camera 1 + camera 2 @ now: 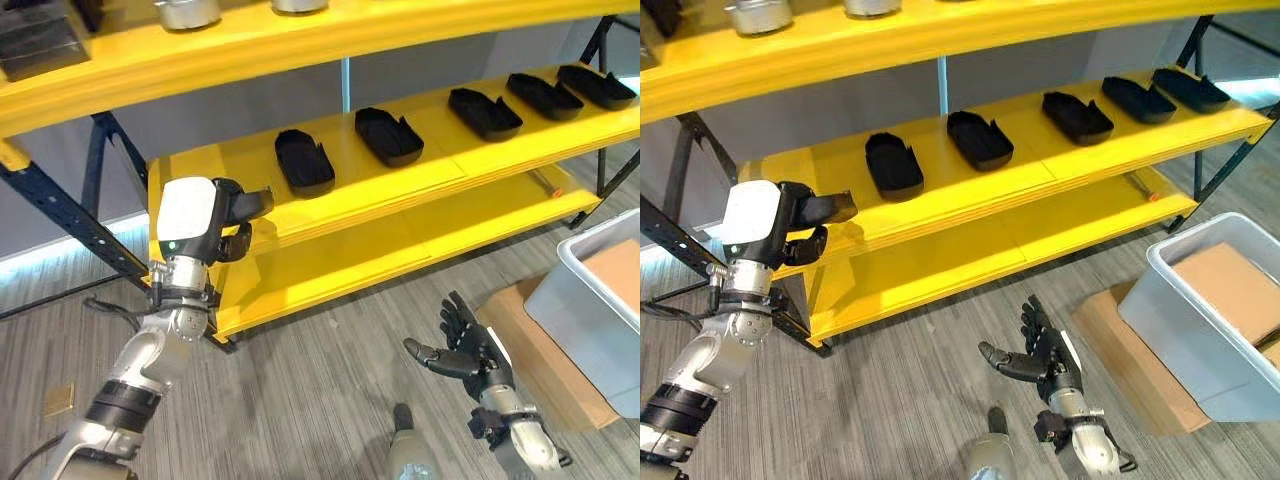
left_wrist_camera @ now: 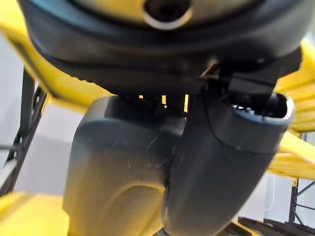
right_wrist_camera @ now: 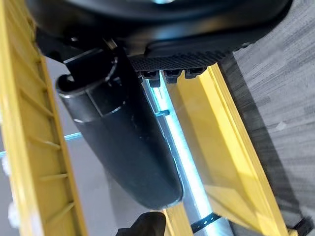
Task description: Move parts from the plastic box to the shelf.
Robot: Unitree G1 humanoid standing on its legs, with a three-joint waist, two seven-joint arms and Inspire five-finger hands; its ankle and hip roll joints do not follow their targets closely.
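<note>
Five black parts [image 1: 305, 161] on yellow shelf [image 1: 430, 170], long axes front-to-back.

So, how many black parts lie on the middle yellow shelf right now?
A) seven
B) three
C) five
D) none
C: five black parts lie in a row along the middle shelf, spaced apart from the left end to the right end.
</note>
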